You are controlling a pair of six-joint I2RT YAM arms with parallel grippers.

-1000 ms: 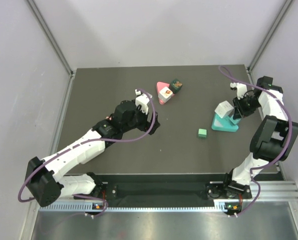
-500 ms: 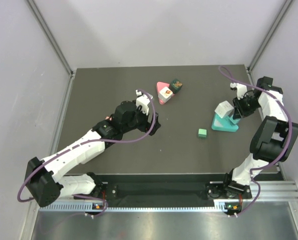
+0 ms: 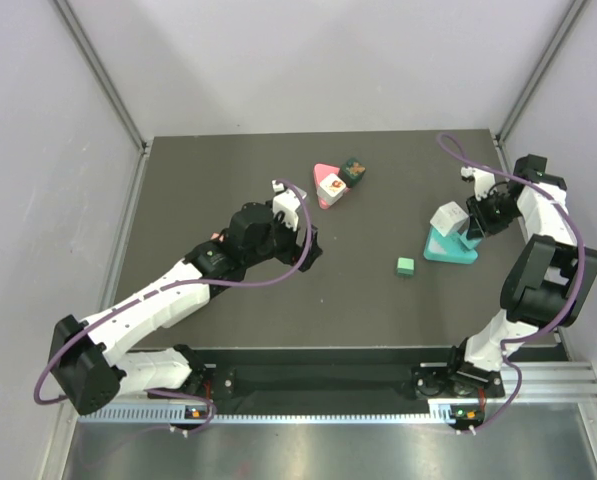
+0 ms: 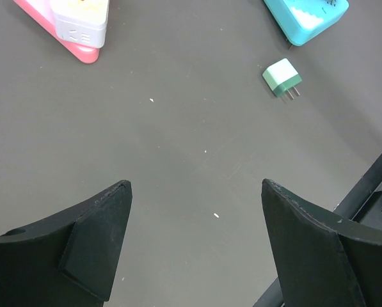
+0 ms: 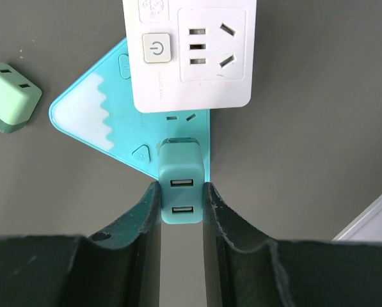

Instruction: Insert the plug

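My right claw (image 5: 181,203) clamps the teal plug (image 5: 180,167) square to the slots (image 5: 180,118) in the socket base (image 5: 88,121) just ahead, ready to push in; left claw (image 4: 196,192) gapes idle.

On the dark table (image 3: 218,180) lie a pink base (image 3: 324,203), dark-green block (image 3: 355,171), teal base (image 3: 446,251) and green plug (image 3: 405,266).
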